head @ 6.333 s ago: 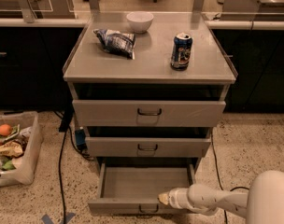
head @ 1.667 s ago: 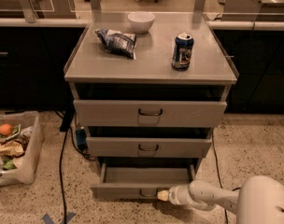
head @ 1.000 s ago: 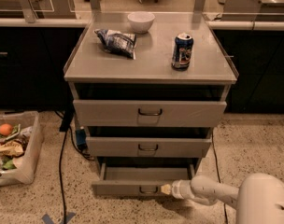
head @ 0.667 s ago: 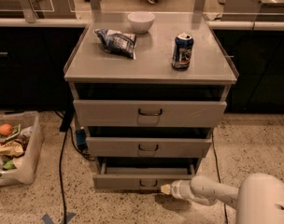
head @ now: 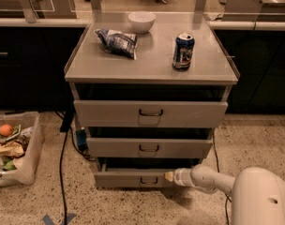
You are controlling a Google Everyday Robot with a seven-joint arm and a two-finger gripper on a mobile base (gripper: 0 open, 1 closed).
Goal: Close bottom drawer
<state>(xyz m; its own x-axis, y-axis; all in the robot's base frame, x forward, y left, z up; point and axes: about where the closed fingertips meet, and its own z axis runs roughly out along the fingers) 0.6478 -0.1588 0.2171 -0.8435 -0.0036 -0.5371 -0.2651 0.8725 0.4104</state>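
- A grey metal three-drawer cabinet stands on a speckled floor; its flat grey tabletop (head: 152,64) carries three things.
- The robot's white, rounded arm (head: 255,196) reaches in from the lower right, low over the floor.
- The tall top drawer front (head: 109,114) and the middle drawer front (head: 180,148) each stand slightly out, with dark gaps above them.
- The bottom drawer (head: 119,178), the lowest, has a low grey front and is nearly pushed in, with only a thin strip of its tray showing.
- A clear plastic bin (head: 32,144) of scraps sits on the floor to the left, well apart from the cabinet.
- A crumpled blue-and-white snack bag (head: 116,42) lies at the tabletop's back left.
- A white round bowl (head: 141,21) stands behind the snack bag.
- A blue drink can (head: 183,51) stands upright on the right.
- The gripper (head: 169,176) touches the bottom drawer's front just right of its small dark wire handle (head: 148,180); its fingers are together.
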